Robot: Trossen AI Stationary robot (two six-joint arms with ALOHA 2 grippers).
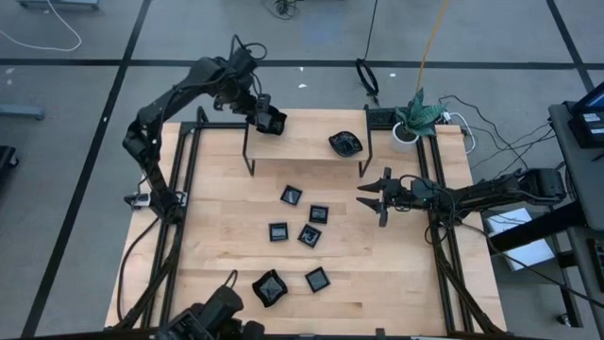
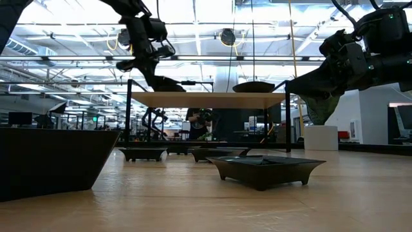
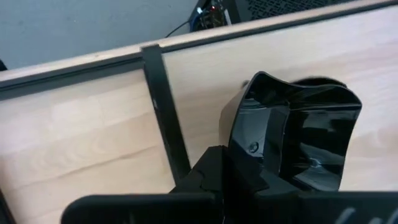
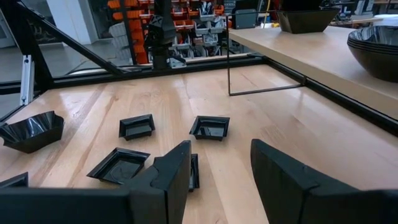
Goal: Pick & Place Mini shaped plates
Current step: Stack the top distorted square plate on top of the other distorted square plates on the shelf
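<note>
Clamping a black dish point(image 3: 292, 140) – lower edge hidden – left gripper point(image 1: 268, 119) over shelf point(image 1: 311, 142); right gripper point(image 1: 370, 195) open.

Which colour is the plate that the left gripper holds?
Glossy black plate; the left wrist view shows it best.

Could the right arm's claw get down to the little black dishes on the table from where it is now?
Probably yes. The right gripper hangs open beside the small square dishes, with bare table between and nothing blocking; the left gripper is away at the raised shelf.
</note>
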